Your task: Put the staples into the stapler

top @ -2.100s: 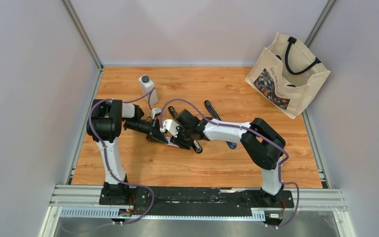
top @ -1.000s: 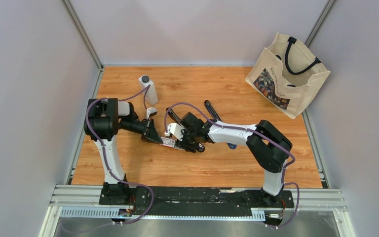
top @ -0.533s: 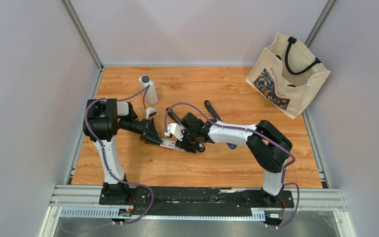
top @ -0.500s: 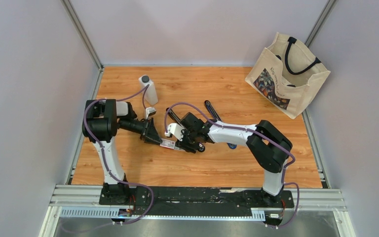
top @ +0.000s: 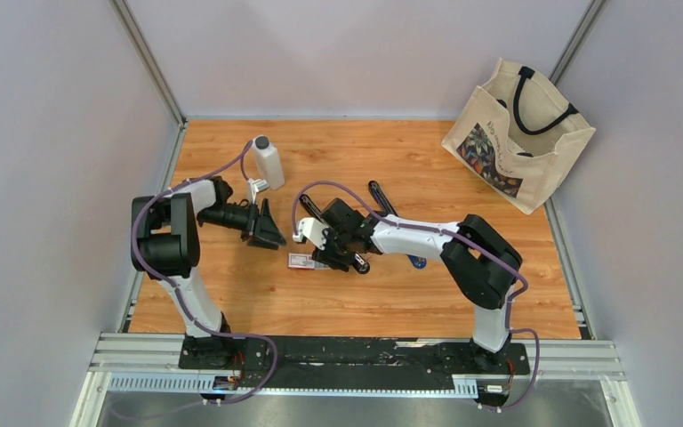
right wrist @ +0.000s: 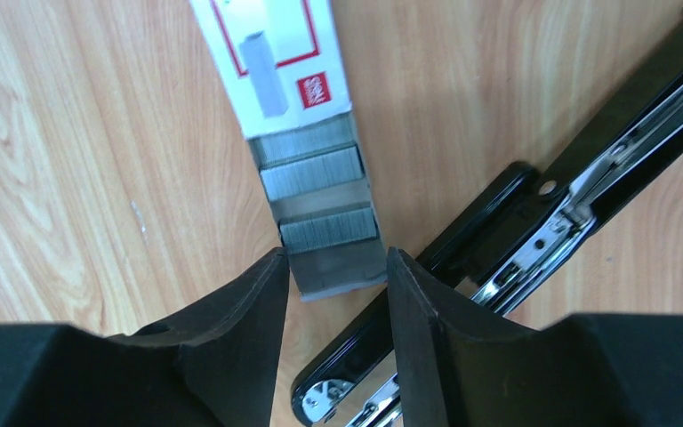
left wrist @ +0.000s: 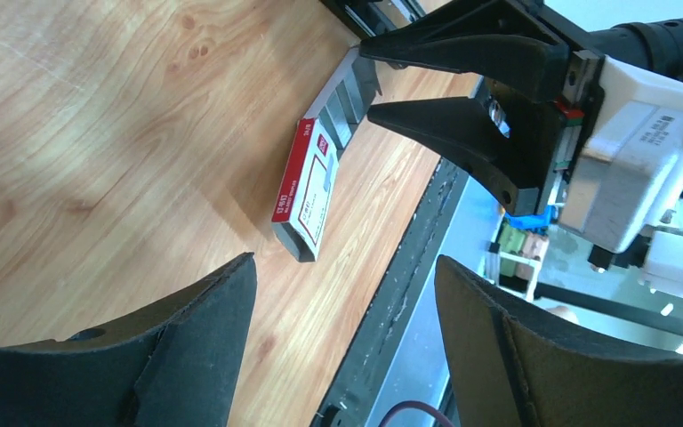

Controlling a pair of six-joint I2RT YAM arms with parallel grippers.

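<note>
While the left hand (left wrist: 345, 265) hangs spread clear, the staples (right wrist: 271, 53) lie on the tabletop (right wrist: 80, 178) beside the opened stapler (right wrist: 578, 191), tray (right wrist: 320, 191) slid out for picking between fingers of the right hand (right wrist: 333, 258), grip unclear.

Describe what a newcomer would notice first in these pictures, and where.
The white-and-red staples box lies on the wooden table with its grey tray slid out. The right gripper straddles the tray's end, beside the opened black stapler. The left gripper hangs open and empty to its left, and a printed tote bag stands at the far right corner.
</note>
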